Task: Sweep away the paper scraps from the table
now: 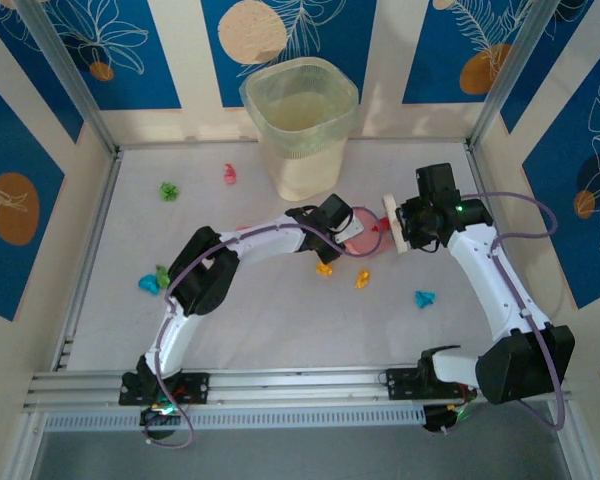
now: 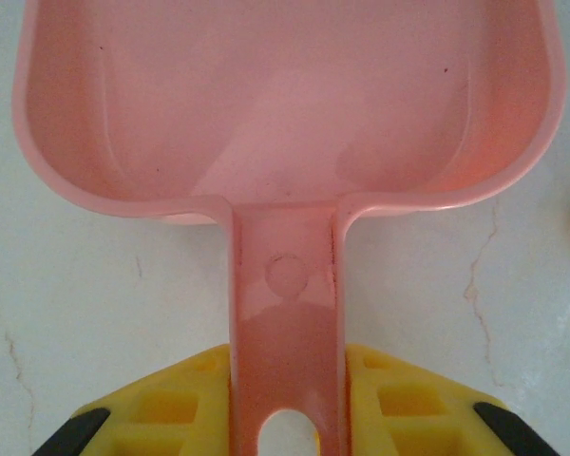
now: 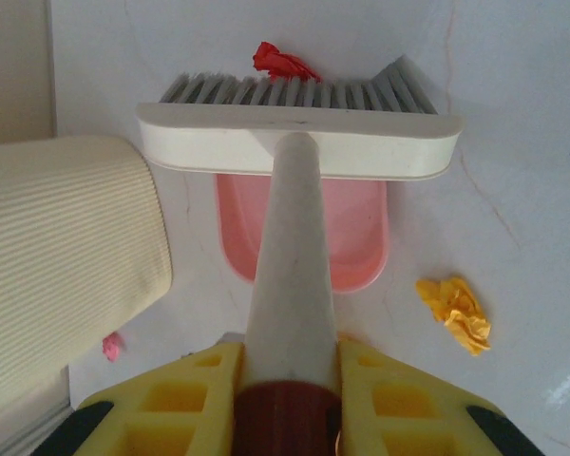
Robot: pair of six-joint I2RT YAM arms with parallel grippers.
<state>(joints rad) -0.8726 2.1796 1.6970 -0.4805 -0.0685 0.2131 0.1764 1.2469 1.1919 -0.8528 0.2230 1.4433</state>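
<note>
My left gripper (image 2: 285, 385) is shut on the handle of a pink dustpan (image 2: 285, 104), whose empty tray rests on the table (image 1: 280, 320) at centre. My right gripper (image 3: 290, 370) is shut on the handle of a cream brush (image 3: 299, 142) held over the dustpan (image 3: 356, 237), bristles pointing away. A red paper scrap (image 3: 283, 62) lies just beyond the bristles. A yellow scrap (image 3: 454, 312) sits on the near side of the dustpan. In the top view, orange scraps (image 1: 324, 268) (image 1: 362, 279) lie just below the dustpan (image 1: 365, 238), a cyan one (image 1: 424, 298) to the right.
A translucent cream bin (image 1: 300, 125) stands at the back centre, close behind both grippers. More scraps lie to the left: green (image 1: 168, 190), pink (image 1: 230, 174), cyan (image 1: 148, 284) and green (image 1: 162, 273). Aluminium rails (image 1: 280, 385) edge the table.
</note>
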